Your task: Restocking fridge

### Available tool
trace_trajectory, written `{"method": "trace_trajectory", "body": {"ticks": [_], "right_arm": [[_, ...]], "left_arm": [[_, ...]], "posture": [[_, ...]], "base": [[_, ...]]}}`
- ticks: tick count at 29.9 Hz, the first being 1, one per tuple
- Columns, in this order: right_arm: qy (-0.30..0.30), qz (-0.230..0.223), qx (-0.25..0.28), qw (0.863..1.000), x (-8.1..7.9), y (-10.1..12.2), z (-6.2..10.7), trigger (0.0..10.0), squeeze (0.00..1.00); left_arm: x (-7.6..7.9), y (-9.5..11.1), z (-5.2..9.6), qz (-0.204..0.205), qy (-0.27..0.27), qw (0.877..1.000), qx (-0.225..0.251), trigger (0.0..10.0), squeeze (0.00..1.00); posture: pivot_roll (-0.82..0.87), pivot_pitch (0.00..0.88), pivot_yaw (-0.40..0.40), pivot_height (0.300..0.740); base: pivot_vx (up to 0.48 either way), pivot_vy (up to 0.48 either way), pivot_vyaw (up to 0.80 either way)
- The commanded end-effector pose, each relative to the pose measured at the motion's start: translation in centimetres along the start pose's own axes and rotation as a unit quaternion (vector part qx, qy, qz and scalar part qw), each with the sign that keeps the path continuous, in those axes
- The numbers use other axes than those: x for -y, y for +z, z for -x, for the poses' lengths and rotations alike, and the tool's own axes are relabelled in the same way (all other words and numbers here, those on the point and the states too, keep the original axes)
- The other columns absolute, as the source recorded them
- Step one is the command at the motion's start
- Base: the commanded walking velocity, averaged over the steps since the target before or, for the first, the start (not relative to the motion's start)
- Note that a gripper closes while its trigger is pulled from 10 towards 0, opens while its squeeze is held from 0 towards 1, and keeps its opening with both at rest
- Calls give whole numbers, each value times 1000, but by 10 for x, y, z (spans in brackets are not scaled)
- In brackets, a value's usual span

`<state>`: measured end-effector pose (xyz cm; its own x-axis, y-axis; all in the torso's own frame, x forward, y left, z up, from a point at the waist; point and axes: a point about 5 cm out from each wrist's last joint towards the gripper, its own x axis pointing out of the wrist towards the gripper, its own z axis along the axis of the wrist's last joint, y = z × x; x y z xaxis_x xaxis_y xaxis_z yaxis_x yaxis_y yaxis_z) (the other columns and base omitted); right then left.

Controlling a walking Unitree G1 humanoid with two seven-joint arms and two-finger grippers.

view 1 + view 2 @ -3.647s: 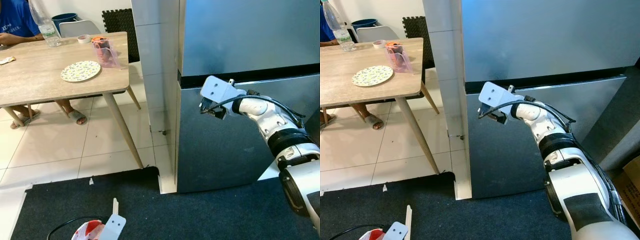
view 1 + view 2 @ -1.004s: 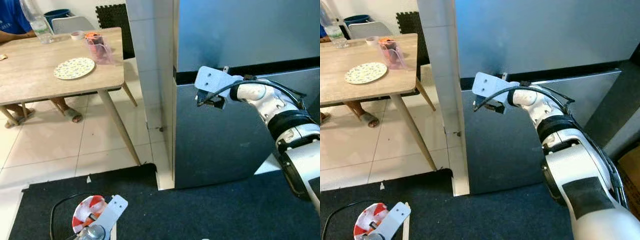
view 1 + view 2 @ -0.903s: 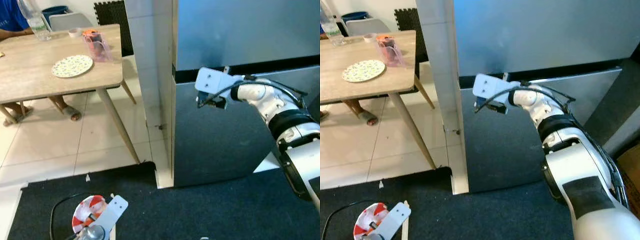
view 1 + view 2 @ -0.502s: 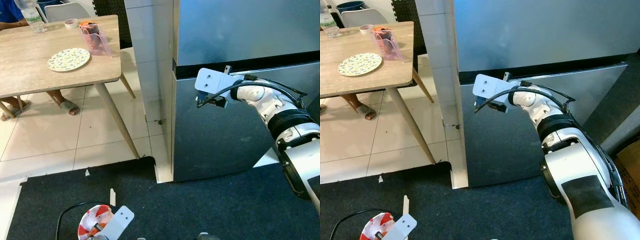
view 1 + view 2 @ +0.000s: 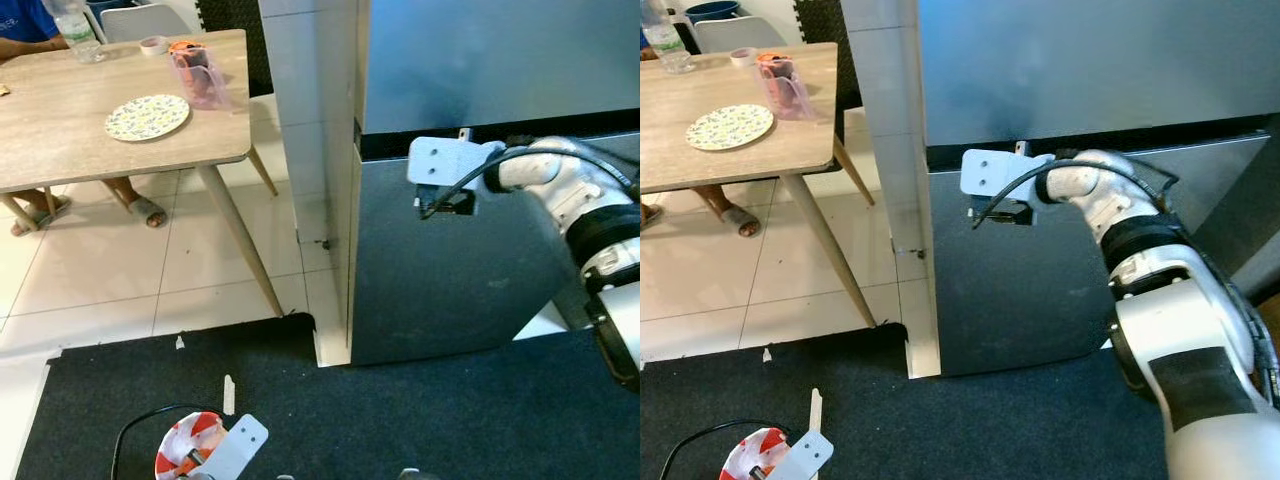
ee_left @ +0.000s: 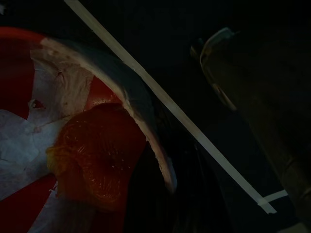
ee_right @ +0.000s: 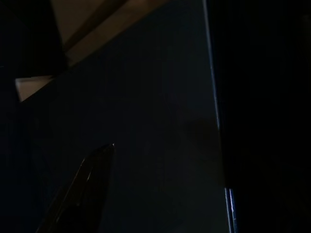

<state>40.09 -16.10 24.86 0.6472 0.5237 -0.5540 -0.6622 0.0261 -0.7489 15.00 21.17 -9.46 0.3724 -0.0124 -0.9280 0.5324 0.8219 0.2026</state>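
Right gripper [image 5: 440, 200] pressed against lower fridge door [image 5: 450, 280] just below the dark seam; finger spread impossible to tell. Left gripper [image 5: 205, 462] low, carrying red-and-white bowl [image 5: 180, 455]. Door probably heavy, stiff, smooth; best pulled at top edge.

A floor of pale square tiles [image 5: 120, 270] is seen at the left, and a dark carpet [image 5: 420, 420] is laid across the foreground. A white tiled pillar [image 5: 310, 120] is set just beside the steel appliance. A light wooden table [image 5: 60, 140] on slanted legs is placed well to the left, with a grey chair [image 5: 140, 20] behind it. Even daylight is spread over the room.
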Motion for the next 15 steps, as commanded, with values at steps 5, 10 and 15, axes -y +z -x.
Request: {"method": "trace_trajectory", "body": {"ticks": [5,10,15], "right_arm": [[201,-24,-37,979,-56,-25,-11,10000,0],[234,-29,-27,971,-61,-26,-8,10000,0],[259,-43,9,965,-56,-20,0,10000,0]], "left_arm": [[11,-7,-1,-3,-13,1000,-11,10000,0],[13,-8,-1,1,-15,1000,-12,10000,0],[14,-10,-1,3,-15,1000,-14,10000,0]], "posture": [[-23,124,5,740],[-16,124,0,740],[-17,121,-1,740]], "base": [[0,0,0],[0,0,0],[0,0,0]]}}
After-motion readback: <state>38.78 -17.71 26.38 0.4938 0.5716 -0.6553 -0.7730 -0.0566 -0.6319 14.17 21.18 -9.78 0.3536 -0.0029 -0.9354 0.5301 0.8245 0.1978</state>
